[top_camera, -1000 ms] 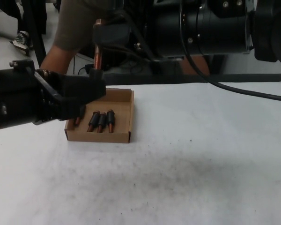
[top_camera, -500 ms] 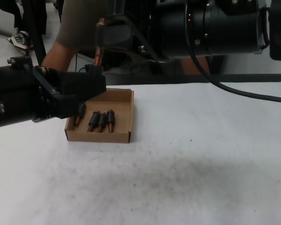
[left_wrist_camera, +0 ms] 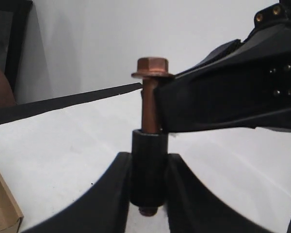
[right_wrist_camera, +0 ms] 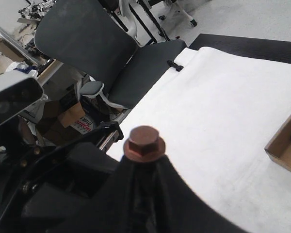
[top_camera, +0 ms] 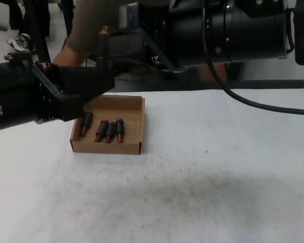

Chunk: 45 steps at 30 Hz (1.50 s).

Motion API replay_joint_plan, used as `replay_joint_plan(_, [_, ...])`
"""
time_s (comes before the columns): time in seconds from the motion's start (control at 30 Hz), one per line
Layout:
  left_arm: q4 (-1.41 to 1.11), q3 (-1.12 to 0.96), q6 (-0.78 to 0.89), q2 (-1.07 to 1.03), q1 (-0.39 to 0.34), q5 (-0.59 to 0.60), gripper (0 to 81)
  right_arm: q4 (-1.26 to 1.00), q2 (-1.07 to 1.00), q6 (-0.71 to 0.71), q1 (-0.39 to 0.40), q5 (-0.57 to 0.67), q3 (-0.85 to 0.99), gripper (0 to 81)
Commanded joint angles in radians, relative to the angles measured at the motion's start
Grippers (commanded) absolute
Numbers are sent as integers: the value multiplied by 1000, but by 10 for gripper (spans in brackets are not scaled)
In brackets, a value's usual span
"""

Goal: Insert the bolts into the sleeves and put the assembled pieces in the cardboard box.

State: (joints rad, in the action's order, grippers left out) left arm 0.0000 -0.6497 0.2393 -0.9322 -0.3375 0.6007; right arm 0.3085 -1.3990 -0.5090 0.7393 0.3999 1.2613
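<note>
Left hand (left_wrist_camera: 149, 194) grips sleeve (left_wrist_camera: 148, 165); right hand (right_wrist_camera: 144, 167) clamps bolt (left_wrist_camera: 152, 65); left arm (top_camera: 20, 101) hides cardboard box (top_camera: 132, 115) corner.

Counter (top_camera: 228, 152), white-covered, carries dark smudges (top_camera: 192, 190) well apart from the left hand (left_wrist_camera: 146, 182). Cardboard box (top_camera: 107, 147) rests directly on it, just below that hand.

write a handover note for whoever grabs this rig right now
Left gripper: shut on the sleeve.
Right gripper: shut on the bolt. Its shaft is in the sleeve, tip showing below, head well above it.
Done: four pieces lie in the box.
Left: seat this bolt fully, then put the piece in the box.
</note>
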Motion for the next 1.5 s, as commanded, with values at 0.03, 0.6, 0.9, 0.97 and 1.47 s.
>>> replay_joint_plan(0.03, [-20,-4,2,2,2,-33,8,-7,23,11,25,102,5,24])
replay_joint_plan(0.6, [-42,-4,-26,2,2,-43,8,46,26,56,18,65,7,474])
replay_joint_plan(0.9, [-47,-6,-73,-65,48,-136,8,318,90,233,-56,55,7,474])
replay_joint_plan(0.97, [-72,-6,-76,-113,70,-132,8,368,102,267,-78,53,7,474])
replay_joint_plan(1.47, [-60,-334,-97,-783,145,-27,8,704,113,544,-269,31,7,95])
